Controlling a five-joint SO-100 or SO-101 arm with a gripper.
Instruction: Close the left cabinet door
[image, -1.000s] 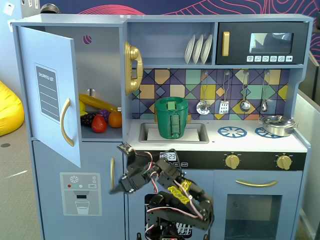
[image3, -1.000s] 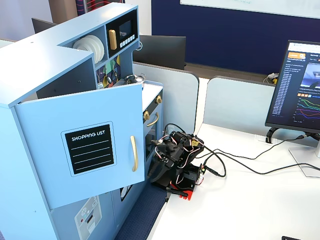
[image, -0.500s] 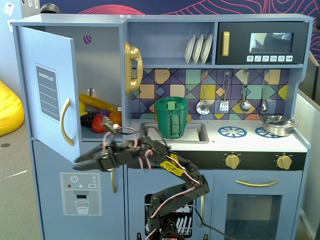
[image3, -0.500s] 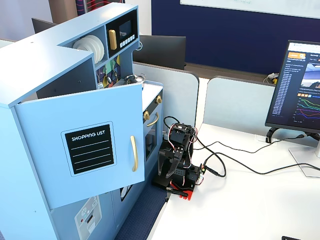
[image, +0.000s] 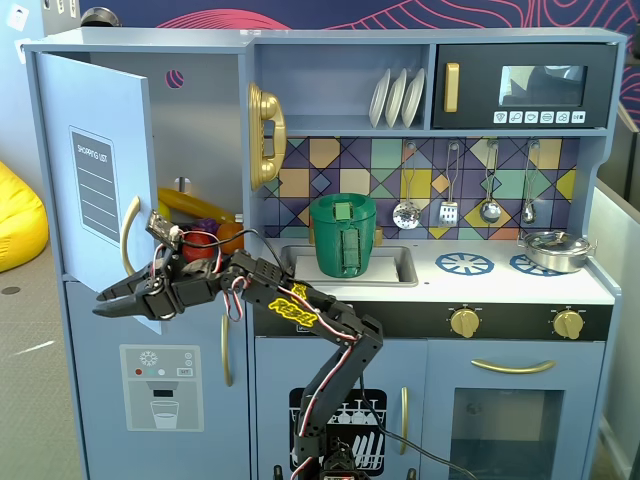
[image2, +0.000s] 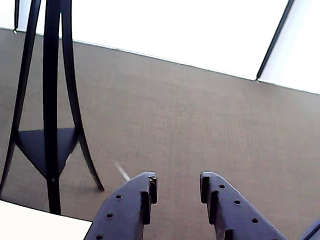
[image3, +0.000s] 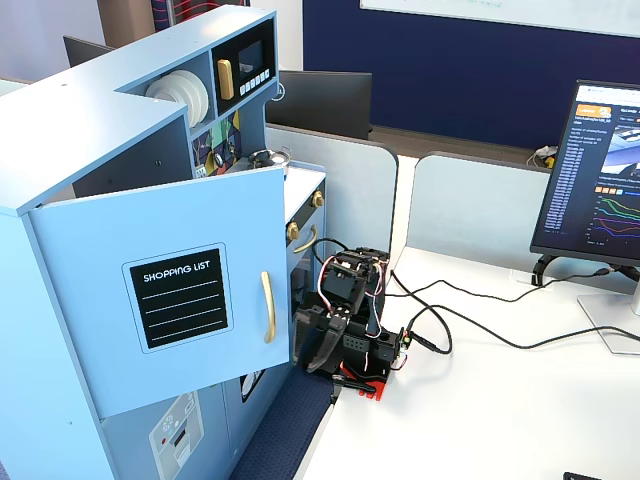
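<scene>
The left cabinet door (image: 100, 120) is light blue with a SHOPPING LIST panel and a gold handle (image: 128, 238). It stands swung well open from the toy kitchen and also shows in the other fixed view (image3: 170, 300). My gripper (image: 98, 303) points left, level with the door's lower free corner. I cannot tell whether it touches the door. In the wrist view the gripper (image2: 177, 182) has its jaws apart with nothing between them, over grey carpet. The arm (image3: 345, 300) stands just past the door's free edge.
Toy food (image: 200, 215) lies inside the open cabinet. Below it is the blue door with a water-dispenser graphic (image: 160, 385). A green pot (image: 343, 235) sits in the sink and a gold phone (image: 266, 135) hangs beside it. A black tripod (image2: 50, 100) stands on the carpet. Cables (image3: 470, 330) cross the white desk.
</scene>
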